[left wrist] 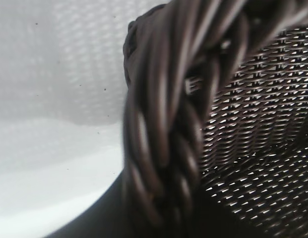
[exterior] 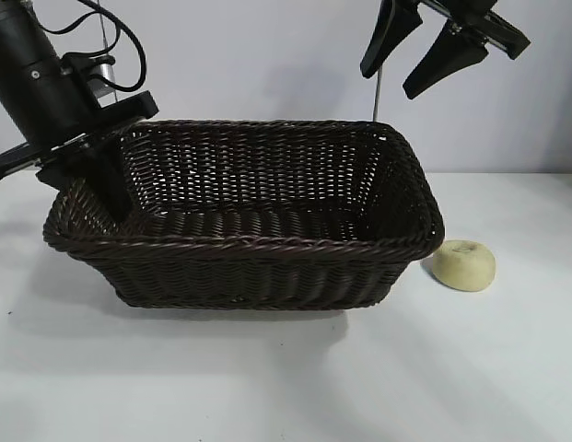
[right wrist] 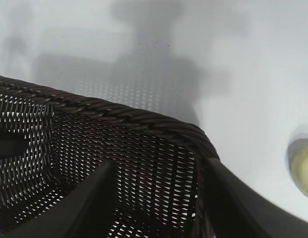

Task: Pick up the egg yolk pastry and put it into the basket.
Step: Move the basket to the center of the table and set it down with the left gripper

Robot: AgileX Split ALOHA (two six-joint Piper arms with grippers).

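Note:
The dark brown wicker basket (exterior: pixel 267 246) stands in the middle of the white table. My left gripper (exterior: pixel 109 195) is shut on the braided rim at the basket's left end. That rim (left wrist: pixel 163 124) fills the left wrist view. The pale yellow egg yolk pastry (exterior: pixel 463 264) lies on the table just right of the basket, close to its wall, and nothing touches it. My right gripper (exterior: pixel 389 81) hangs open and empty high above the basket's back right corner. In the right wrist view the gripper (right wrist: pixel 157 163) looks down on the basket's corner (right wrist: pixel 119 114), with the pastry (right wrist: pixel 302 166) at the frame's edge.
The white table (exterior: pixel 286 387) runs bare in front of the basket and to the right of the pastry. A pale wall stands behind. The left arm's cables hang at the upper left.

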